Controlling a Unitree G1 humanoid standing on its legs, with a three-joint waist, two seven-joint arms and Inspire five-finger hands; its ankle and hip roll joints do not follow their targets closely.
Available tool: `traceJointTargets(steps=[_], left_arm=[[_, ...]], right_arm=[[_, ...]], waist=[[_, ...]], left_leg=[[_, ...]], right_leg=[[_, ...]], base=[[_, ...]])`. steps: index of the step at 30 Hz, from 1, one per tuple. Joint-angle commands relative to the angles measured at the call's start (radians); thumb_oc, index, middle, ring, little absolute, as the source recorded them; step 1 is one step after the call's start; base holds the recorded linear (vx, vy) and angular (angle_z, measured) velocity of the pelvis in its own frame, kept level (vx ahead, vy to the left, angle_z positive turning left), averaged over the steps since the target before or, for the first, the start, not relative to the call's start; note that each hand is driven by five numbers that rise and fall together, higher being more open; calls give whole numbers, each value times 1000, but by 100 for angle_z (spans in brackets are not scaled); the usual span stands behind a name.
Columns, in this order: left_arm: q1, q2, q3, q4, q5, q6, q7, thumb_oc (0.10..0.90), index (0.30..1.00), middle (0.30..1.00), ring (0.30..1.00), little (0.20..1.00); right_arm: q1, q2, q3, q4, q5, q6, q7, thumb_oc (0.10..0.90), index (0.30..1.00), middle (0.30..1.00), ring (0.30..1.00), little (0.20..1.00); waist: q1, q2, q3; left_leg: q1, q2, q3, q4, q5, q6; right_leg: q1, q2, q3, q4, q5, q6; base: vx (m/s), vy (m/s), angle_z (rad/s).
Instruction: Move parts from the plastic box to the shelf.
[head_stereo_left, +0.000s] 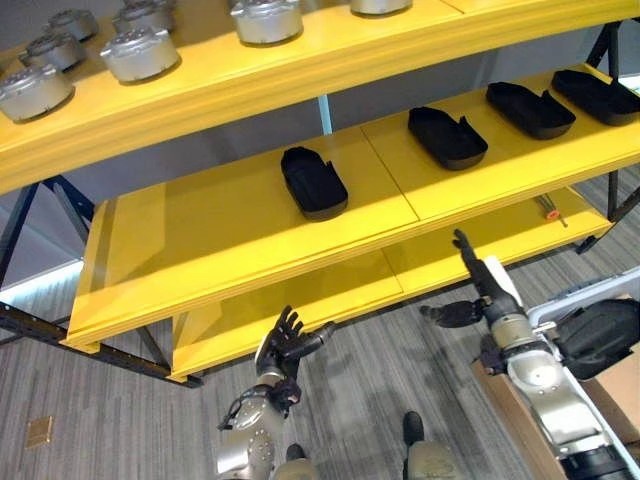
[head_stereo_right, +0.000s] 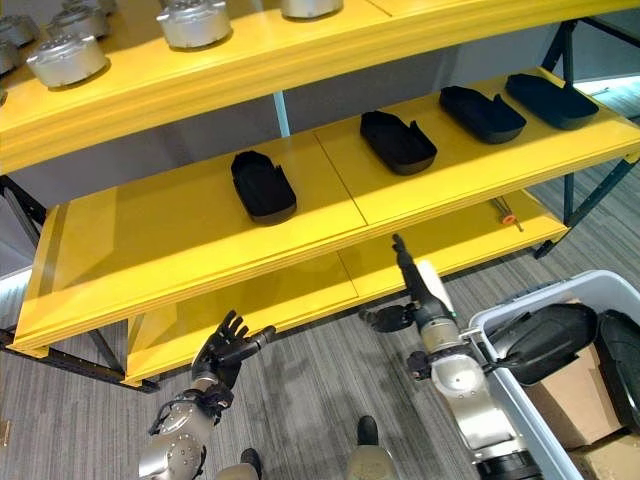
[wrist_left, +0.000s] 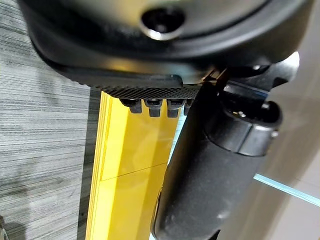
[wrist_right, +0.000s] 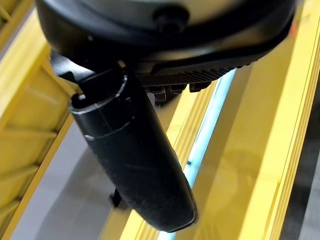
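Both my left hand (head_stereo_left: 283, 345) and right hand (head_stereo_right: 418, 290) hang released and empty below the yellow steel shelf (head_stereo_left: 220, 235). The next black moulded parts (head_stereo_right: 545, 340) wait in the pale plastic box (head_stereo_right: 500, 385); I risk clipping the shelf edge when turning.

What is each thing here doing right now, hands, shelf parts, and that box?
Left hand: open, holding nothing.
Right hand: open, holding nothing.
Black parts: four lying in a row on the middle shelf.
Silver parts: standing on the top shelf.
Plastic box: holds black parts.
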Motion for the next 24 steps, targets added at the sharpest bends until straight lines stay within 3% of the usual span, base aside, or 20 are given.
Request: traceJointTargets(steps=[1,2,4,7,8,9,10,12,13,17,24], left_arm=[[-51,41,4,-83,39,-85,-18,900,1000,1000,1000,1000],[-51,42,4,-83,39,-85,-18,900,1000,1000,1000,1000],[-55,67,9,-95,46,-85,-12,900,1000,1000,1000,1000],[-65,88,21,-111,53,-90,-1,900,1000,1000,1000,1000],[-74,92,27,-118,57,-94,7,900,1000,1000,1000,1000],[-76,93,29,-119,57,-93,7,900,1000,1000,1000,1000],[-57,90,36,-135,41,-91,4,900,1000,1000,1000,1000],[-58,75,10,-117,37,-94,5,900,1000,1000,1000,1000],[-50,80,-14,-111,35,-92,-5,900,1000,1000,1000,1000],[-51,85,-27,-107,33,-89,-11,900,1000,1000,1000,1000],[-98,98,-88,-94,36,-76,-18,900,1000,1000,1000,1000]], right_arm=[[-28,-12,-68,-123,-43,-97,-49,900,1000,1000,1000,1000],[-28,-11,-69,-124,-43,-97,-49,900,1000,1000,1000,1000],[-42,13,-68,-120,-51,-94,-55,900,1000,1000,1000,1000],[-81,30,-46,-88,-64,-93,-72,900,1000,1000,1000,1000],[-134,50,-8,-64,-71,-94,-81,900,1000,1000,1000,1000],[-139,51,-6,-61,-71,-94,-82,900,1000,1000,1000,1000],[-179,64,32,-42,-54,-107,-82,900,1000,1000,1000,1000],[-182,59,37,-29,-53,-111,-78,900,1000,1000,1000,1000],[-173,75,26,-38,-39,-112,-66,900,1000,1000,1000,1000],[-185,67,37,-30,-47,-116,-55,900,1000,1000,1000,1000],[-173,67,38,-41,-45,-123,-38,900,1000,1000,1000,1000]], waist=[[-19,-91,-44],[-18,-92,-43],[3,-88,-33],[58,-92,1],[98,-80,19],[101,-79,22],[124,-54,8],[109,-39,-23],[94,-34,-59],[80,-28,-70],[5,3,-97]], left_leg=[[15,-81,38,81,-31,-6],[17,-82,38,81,-32,-6],[-33,-178,-36,46,-66,6],[-136,-260,-83,39,-57,29],[-205,-327,-165,45,-40,38],[-209,-325,-160,51,-38,39],[-159,-328,-237,-10,-40,64],[-137,-293,-176,-43,-22,57],[-117,-282,-183,-75,-22,62],[-95,-272,-162,-87,-22,58],[-41,-259,-129,-97,-25,41]], right_leg=[[116,-3,25,-12,2,-24],[117,-3,24,-12,2,-24],[117,21,62,-33,-18,-46],[123,68,123,-52,-27,-58],[130,100,175,-56,-34,-63],[126,101,180,-54,-31,-62],[104,137,229,-48,-44,-63],[93,146,224,-60,-45,-66],[89,140,231,-60,-47,-68],[83,136,235,-60,-40,-67],[57,115,265,-48,-23,-71]], base=[[-27,-98,26],[-13,-80,18],[-17,-118,-11],[-26,-167,-134],[20,-106,-125],[1,-76,-26],[-44,4,-33],[38,64,-207],[101,104,-159],[38,48,-18],[48,91,-57]])
